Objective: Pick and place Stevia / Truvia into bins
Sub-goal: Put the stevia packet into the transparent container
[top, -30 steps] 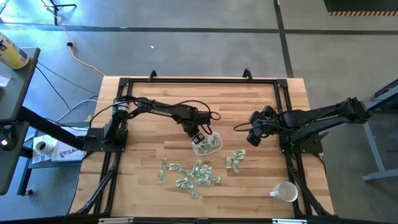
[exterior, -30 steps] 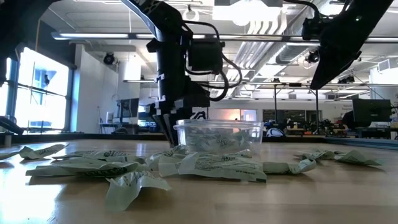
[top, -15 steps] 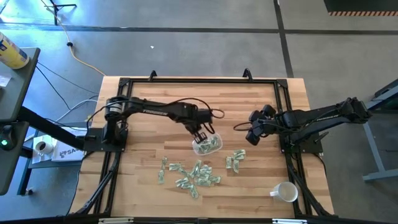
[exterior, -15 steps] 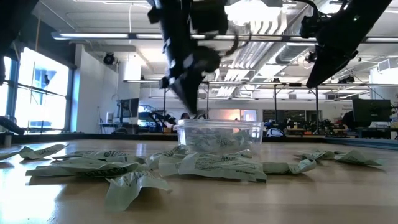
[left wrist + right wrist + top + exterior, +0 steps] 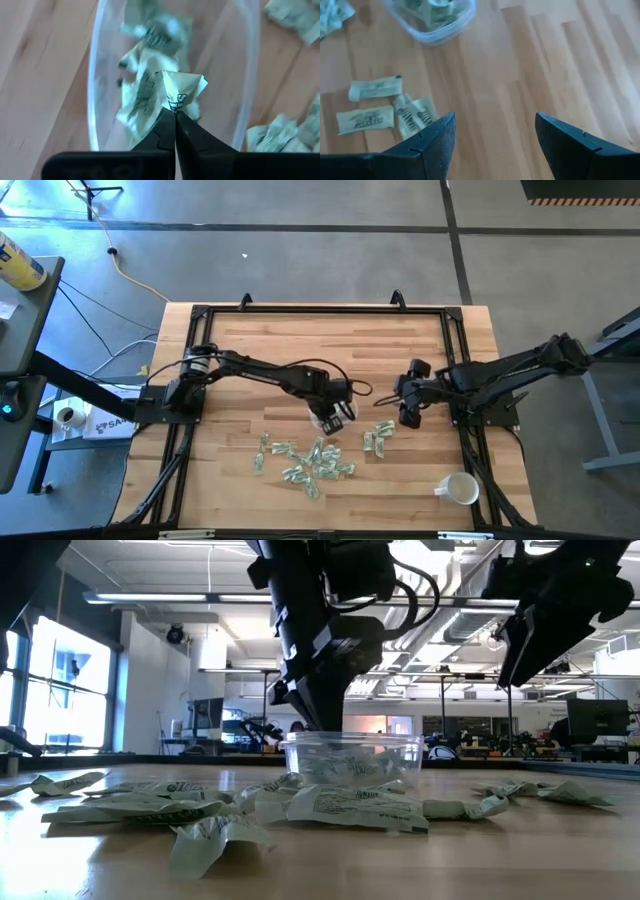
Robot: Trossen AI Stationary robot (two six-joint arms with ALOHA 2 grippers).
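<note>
Left gripper over the bowl, fingers pinched on a sachet.
Placing step: next it should open to drop the sachet in. Right gripper hangs partly open near loose sachets; more sachets lie just below the bowl on the table.

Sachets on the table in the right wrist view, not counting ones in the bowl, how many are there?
3 lie whole on the wood: one pale green paper sachet, one below it, one crumpled beside them. More are cut off at the corner; others may sit behind the open right gripper.
</note>
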